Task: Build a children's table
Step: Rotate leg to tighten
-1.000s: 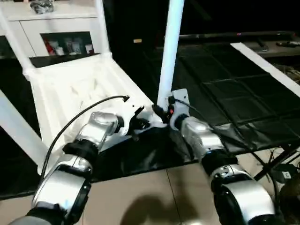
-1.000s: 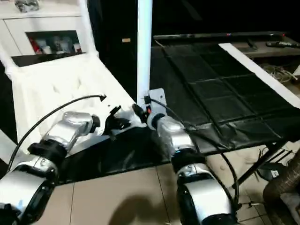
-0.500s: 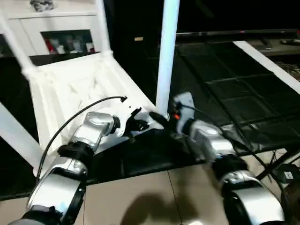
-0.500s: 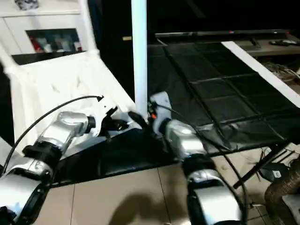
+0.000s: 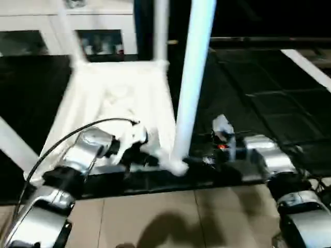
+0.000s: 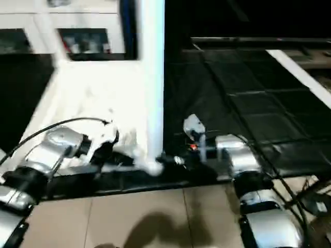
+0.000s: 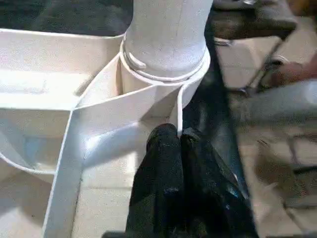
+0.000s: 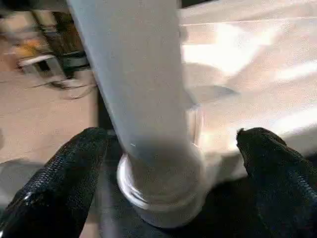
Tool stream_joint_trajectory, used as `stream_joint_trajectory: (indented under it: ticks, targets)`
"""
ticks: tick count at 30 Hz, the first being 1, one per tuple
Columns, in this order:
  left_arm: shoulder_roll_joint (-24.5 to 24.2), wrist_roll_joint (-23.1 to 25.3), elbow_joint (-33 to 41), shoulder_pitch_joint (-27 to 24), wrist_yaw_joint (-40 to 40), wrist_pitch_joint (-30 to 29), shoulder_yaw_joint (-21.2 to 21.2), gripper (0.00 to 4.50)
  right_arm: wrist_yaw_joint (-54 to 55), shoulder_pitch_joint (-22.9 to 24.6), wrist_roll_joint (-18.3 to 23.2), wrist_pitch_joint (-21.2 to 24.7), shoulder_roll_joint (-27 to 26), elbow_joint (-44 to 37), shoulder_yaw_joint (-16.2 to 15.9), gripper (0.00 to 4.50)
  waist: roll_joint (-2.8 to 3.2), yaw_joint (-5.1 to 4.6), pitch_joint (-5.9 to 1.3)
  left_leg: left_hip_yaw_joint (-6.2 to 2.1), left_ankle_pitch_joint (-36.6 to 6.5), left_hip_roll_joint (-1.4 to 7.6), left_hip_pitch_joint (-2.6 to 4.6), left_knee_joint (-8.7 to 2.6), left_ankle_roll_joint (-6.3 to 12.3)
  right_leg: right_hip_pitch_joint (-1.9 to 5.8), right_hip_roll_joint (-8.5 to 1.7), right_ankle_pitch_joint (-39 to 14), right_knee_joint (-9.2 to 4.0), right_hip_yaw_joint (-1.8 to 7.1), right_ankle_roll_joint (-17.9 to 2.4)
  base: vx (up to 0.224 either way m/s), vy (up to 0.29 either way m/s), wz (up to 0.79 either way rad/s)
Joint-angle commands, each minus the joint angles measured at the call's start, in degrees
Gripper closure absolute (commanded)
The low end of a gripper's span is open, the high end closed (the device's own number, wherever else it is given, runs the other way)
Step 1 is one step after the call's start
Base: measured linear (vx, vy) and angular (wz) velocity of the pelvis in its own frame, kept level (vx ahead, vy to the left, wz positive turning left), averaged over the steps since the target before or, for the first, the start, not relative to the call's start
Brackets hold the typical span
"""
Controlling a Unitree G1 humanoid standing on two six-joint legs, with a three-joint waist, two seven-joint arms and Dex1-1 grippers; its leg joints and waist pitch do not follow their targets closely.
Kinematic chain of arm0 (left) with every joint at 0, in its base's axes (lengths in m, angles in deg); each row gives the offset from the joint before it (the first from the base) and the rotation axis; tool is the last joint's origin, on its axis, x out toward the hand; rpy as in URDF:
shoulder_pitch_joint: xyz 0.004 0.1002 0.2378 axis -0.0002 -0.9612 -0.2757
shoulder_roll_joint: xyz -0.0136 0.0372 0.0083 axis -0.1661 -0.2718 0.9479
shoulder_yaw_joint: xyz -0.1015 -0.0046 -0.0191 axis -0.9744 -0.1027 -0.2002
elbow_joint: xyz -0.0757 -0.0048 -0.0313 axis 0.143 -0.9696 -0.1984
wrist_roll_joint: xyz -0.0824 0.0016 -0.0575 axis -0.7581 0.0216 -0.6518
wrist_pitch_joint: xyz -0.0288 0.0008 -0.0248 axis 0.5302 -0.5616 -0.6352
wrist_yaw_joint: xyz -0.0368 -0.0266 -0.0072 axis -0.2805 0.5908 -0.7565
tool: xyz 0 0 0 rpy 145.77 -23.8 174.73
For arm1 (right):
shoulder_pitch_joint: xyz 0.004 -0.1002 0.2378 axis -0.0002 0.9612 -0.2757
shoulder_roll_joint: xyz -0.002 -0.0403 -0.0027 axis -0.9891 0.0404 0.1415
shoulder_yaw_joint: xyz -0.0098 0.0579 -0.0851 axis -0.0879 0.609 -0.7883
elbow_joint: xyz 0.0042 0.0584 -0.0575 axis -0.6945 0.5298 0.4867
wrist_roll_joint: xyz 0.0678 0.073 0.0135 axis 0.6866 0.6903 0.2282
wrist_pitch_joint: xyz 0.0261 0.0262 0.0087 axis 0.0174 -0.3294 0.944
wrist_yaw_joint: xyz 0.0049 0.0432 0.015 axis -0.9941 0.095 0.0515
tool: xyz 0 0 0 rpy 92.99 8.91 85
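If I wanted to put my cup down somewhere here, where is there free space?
The black mat to the right of the upright leg looks bare, out to the white strip. The tan floor between the two arms is free too. It is crowded at the tabletop's near corner, where the left gripper and right gripper meet the leg.

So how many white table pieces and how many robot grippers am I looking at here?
White table top: 1
White legs: 4
Black grippers: 2 (left gripper, right gripper)
Total: 7
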Motion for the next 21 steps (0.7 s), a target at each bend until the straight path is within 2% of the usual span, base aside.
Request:
stream_joint_trajectory:
  ticks: [1,4,7,8,10,16,21]
  targets:
    - [0.2,0.2,2.6,-0.3,-4.6,1.5,3.3,4.50,-4.5,-1.3,-0.2,-0.1,0.7,-1.2,-1.8,0.05,0.32,-0.50,-3.83,0.12,-11.1,1.74,0.32,-3.52,4.58,3.39,-3.82,-10.1,-3.75,3.24,-13.9,0.000,0.000,0.00]
    - [-0.2,0.3,3.6,-0.5,-5.9,1.8,4.0,4.50,-5.2,-2.0,-1.0,-0.8,0.2,-0.2,-2.4,0.05,0.18,-0.13,-3.82,0.09,-10.6,1.76,0.32,-3.54,4.00,3.35,-4.03,-11.0,-3.71,3.37,-13.4,0.000,0.000,0.00]
    - [-0.2,0.7,3.9,-0.2,-6.4,2.3,4.6,4.50,-4.8,-3.0,-2.0,-1.1,-1.2,1.5,-2.9,0.31,0.09,-0.10,-3.79,0.10,-10.2,1.64,0.20,-3.57,3.65,3.39,-3.98,-11.7,-3.77,3.38,-13.0,0.000,0.000,0.00]
    - [-0.1,0.8,4.2,-0.2,-6.5,2.3,4.9,4.50,-5.3,-3.4,-2.4,-1.3,-2.0,2.3,-3.5,0.31,0.27,-0.10,-3.82,0.08,-10.5,1.61,0.18,-3.52,3.35,3.34,-3.99,-12.3,-3.81,3.35,-12.7,0.000,0.000,0.00]
    - [-0.1,0.9,4.6,-0.4,-6.7,2.4,5.2,4.50,-6.1,-3.8,-2.4,-1.1,-2.5,2.7,-4.1,0.61,0.30,-0.14,-3.88,0.02,-10.5,1.65,0.20,-3.55,3.21,3.37,-4.01,-12.4,-3.78,3.34,-12.7,0.000,0.000,0.00]
    - [-0.4,1.0,4.6,-0.5,-6.3,2.6,5.4,4.50,-7.5,-4.3,-1.1,-0.3,-2.9,3.1,-5.5,1.09,0.34,-0.17,-3.92,0.02,-10.4,1.65,0.18,-3.52,3.45,3.40,-3.84,-10.5,-3.55,3.36,-13.2,0.000,0.000,0.00]
    - [-0.6,1.1,4.3,-0.5,-6.0,2.8,5.3,4.50,-7.6,-4.4,-0.5,0.0,-3.0,3.3,-6.7,1.52,0.23,-0.12,-3.91,0.04,-10.2,1.59,0.16,-3.50,3.34,3.43,-3.90,-11.9,-3.69,3.38,-12.6,0.000,0.000,0.00]
